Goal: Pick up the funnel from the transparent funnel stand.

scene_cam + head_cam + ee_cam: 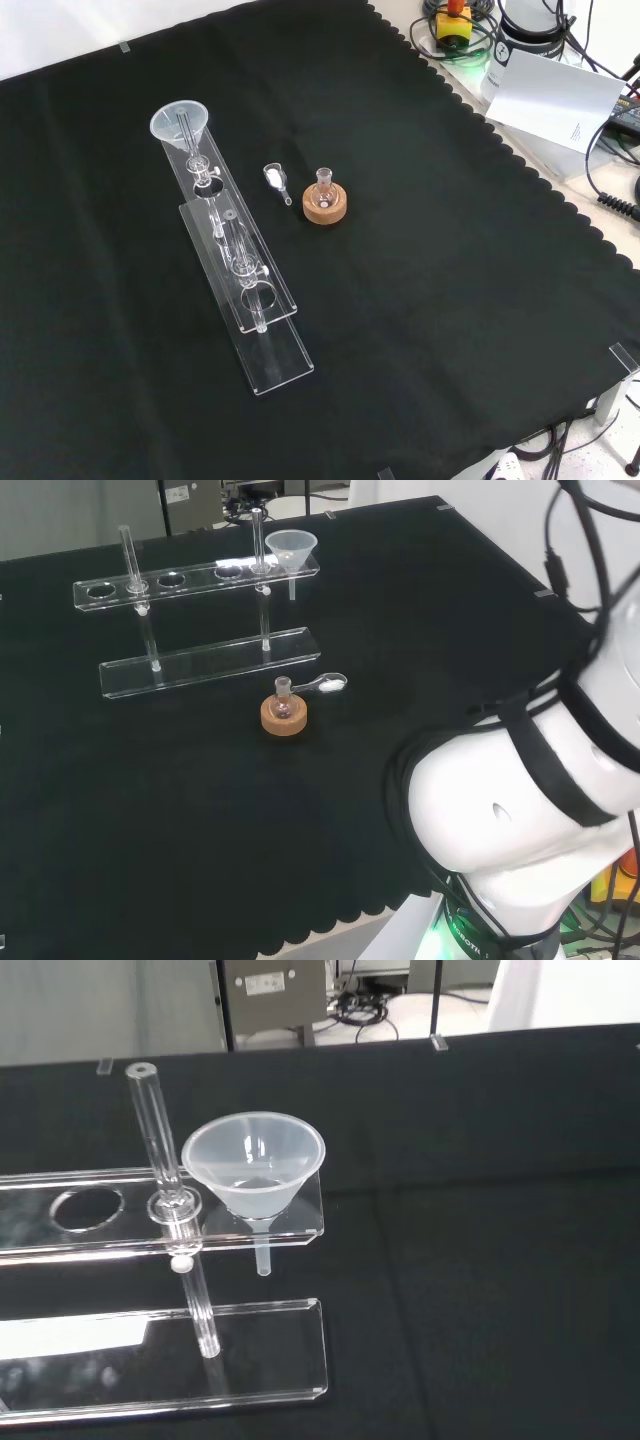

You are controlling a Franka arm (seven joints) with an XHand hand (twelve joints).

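Black cloth point(420, 300) with a scalloped edge covers the bench. In the front view, cables point(610, 190) and a white sheet of paper point(555, 100) lie on the pale bench top at the far right. In the wrist view, beyond the cloth's far edge, a grey cabinet point(272, 995) stands over tangled cables on a light floor.

The funnel point(291, 548) sits in the end hole of the funnel stand point(200, 665), at the stand's right end in the head view, with open black cloth point(450, 630) to its right and toward the arm. Just beside it on the left, an upright clear post point(259, 540) rises above the upper plate. A small flask on a cork ring point(283, 716) and a spoon point(328, 684) lie near the stand's base, below the funnel in that view.
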